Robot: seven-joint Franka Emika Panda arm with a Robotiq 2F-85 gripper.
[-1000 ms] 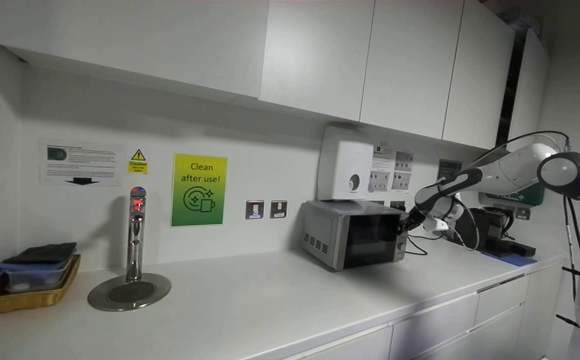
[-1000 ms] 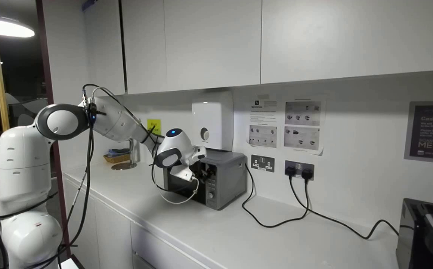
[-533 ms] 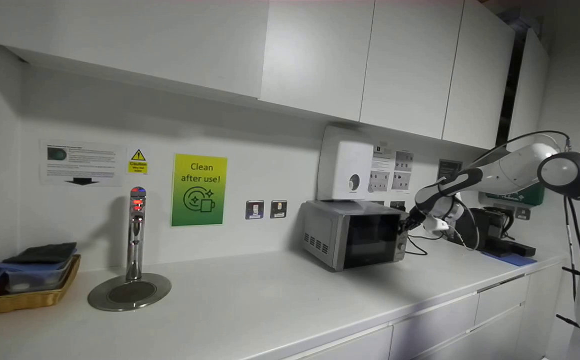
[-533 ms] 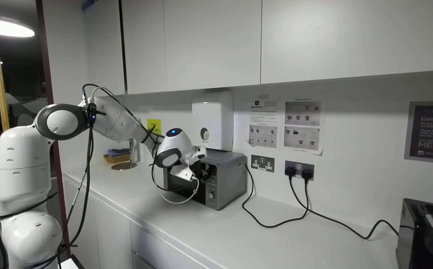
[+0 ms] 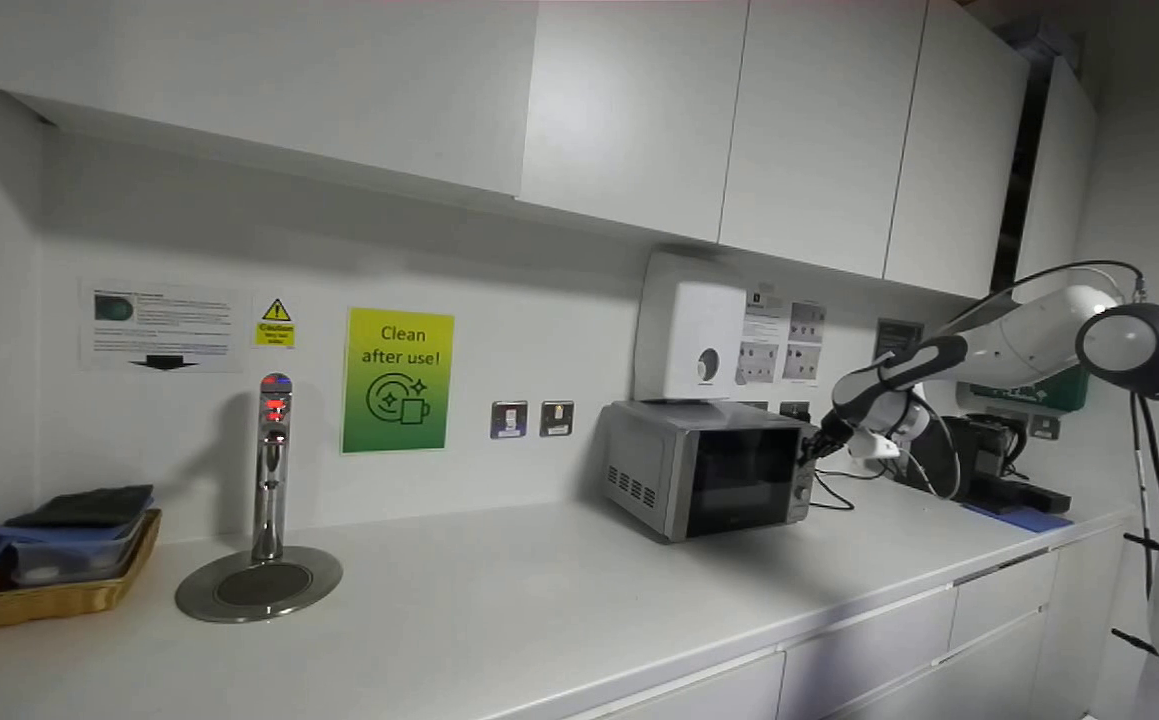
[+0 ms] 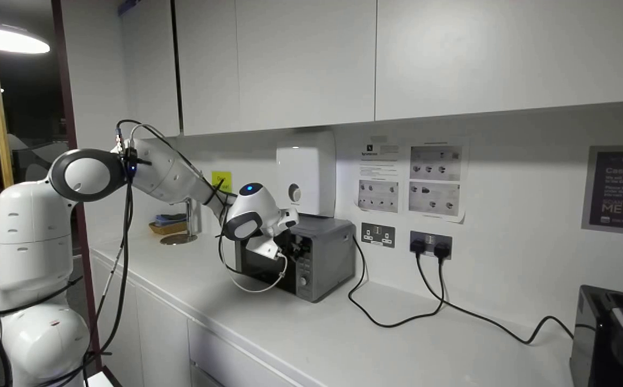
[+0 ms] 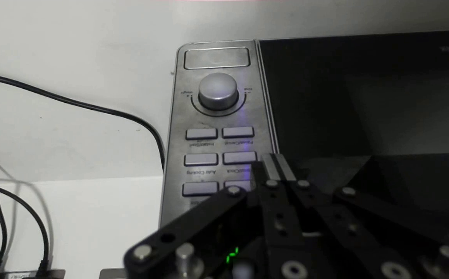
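- The gripper [image 7: 278, 166] has its two fingers together, with nothing to be seen between them.
- Its tips are at the front of the microwave [image 5: 709, 480], by the seam where the control panel [image 7: 216, 121] meets the dark door [image 7: 325, 97] — whether they touch it, I cannot tell.
- The microwave stands on the white counter [image 5: 499, 600], door closed, with a white dispenser [image 5: 689, 330] on the wall behind it.
- In the wrist view the panel's lettering is upside down; the round knob [image 7: 218, 91] sits near the top, and buttons [image 7: 201, 159] run in pairs below it, the lowest partly behind the gripper.
- Green digits [image 7: 232, 254] glow among the gripper's dark parts, mostly hidden.
- A black cord [image 6: 363, 303] runs from behind the microwave to a wall socket [image 6: 430, 241].
- The white arm [image 6: 166, 172] reaches over the counter in both exterior views, cables strapped along it.
- Farther along stand a metal tap [image 5: 271, 480] and a wicker basket [image 5: 59, 600] — cloths piled in it — with a green poster [image 5: 398, 380] on the wall nearby.
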